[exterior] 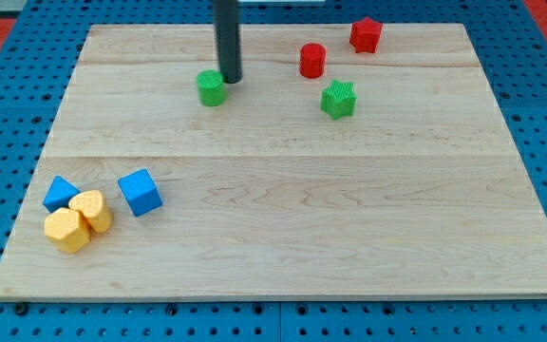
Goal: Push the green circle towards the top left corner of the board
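Note:
The green circle (212, 87) is a short green cylinder on the wooden board (283, 228), in the upper middle-left. My dark rod comes down from the view's top, and my tip (230, 80) rests just to the right of the green circle, touching or nearly touching its upper right side. The board's top left corner (91, 28) lies to the left and a little above the circle.
A green star (338, 99), a red cylinder (312, 60) and a red star (366, 34) sit at the upper right. At the lower left are a blue block (61, 194), a blue cube (140, 192) and two yellow blocks (91, 209) (67, 230).

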